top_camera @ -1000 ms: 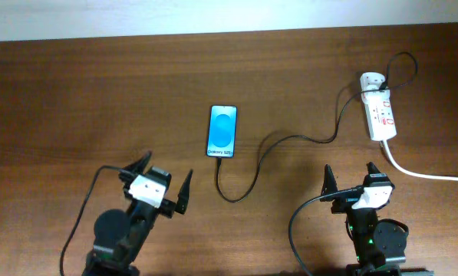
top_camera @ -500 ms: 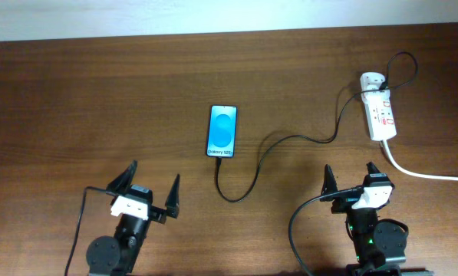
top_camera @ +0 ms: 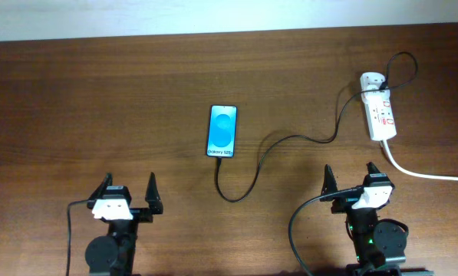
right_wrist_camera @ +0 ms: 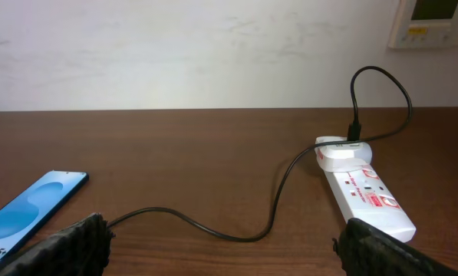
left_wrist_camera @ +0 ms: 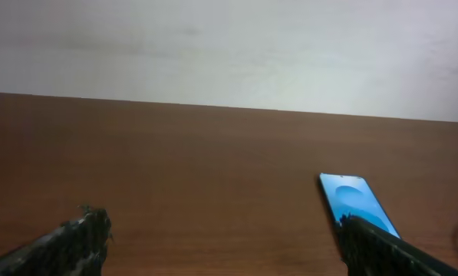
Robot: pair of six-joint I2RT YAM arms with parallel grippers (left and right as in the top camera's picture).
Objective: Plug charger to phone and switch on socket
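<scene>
Slim rectangular smartphone with a black edge and lit blue screen (top_camera: pixel 222 131), lying flat near the middle of the brown wooden desk (top_camera: pixel 98 92). The thin black charger cable (top_camera: pixel 290 138) meets the phone's near short edge, loops toward the robot, then runs right to a white plug adapter (top_camera: pixel 371 80) seated in the far end of the white elongated power strip with red markings (top_camera: pixel 382 116). The strip's thick white cord (top_camera: pixel 420 173) leaves toward the right edge.

Progress: the connector appears to be seated in the phone, though the joint is too small to confirm. Whether the strip's switch is on cannot be told, so the switching step is judged outstanding.

Left end effector (top_camera: pixel 127 198): released, spread wide, grasping nothing, well apart from the phone at the near edge of the desk. Right end effector (top_camera: pixel 350 182): likewise released and empty, near the desk's front edge, with the power strip well beyond it.
</scene>
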